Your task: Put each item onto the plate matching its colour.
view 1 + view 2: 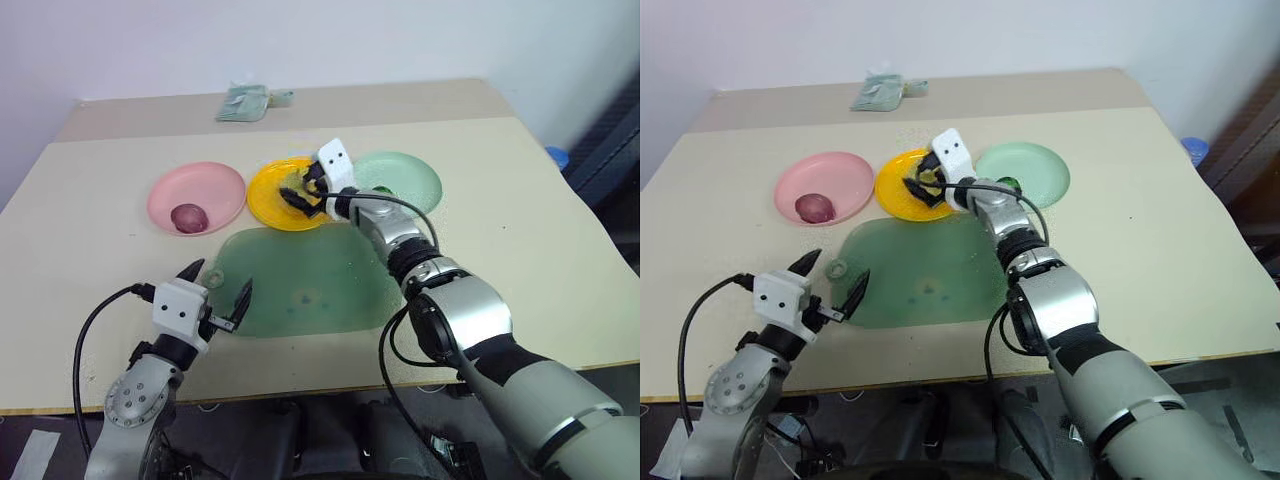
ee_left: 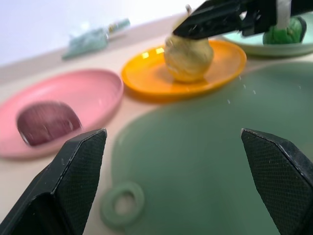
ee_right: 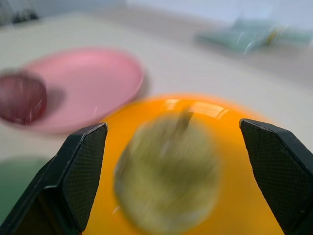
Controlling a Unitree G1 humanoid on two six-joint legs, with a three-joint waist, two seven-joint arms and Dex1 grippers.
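Three items, three plates: you can take the yellow plate as landmark. The pale yellow item sits on it, directly between the spread fingers of the right gripper, which is released; in the right wrist view the item stands free of both pads. The maroon item lies on the pink plate to its left. The green item rests on the mint plate to its right. The left gripper hangs wide open and empty on the near side of the yellow plate, over the green mat. Your next move is probably to draw the right arm straight back. The left wrist view shows the green item clearly; in the head views the right arm mostly hides it.
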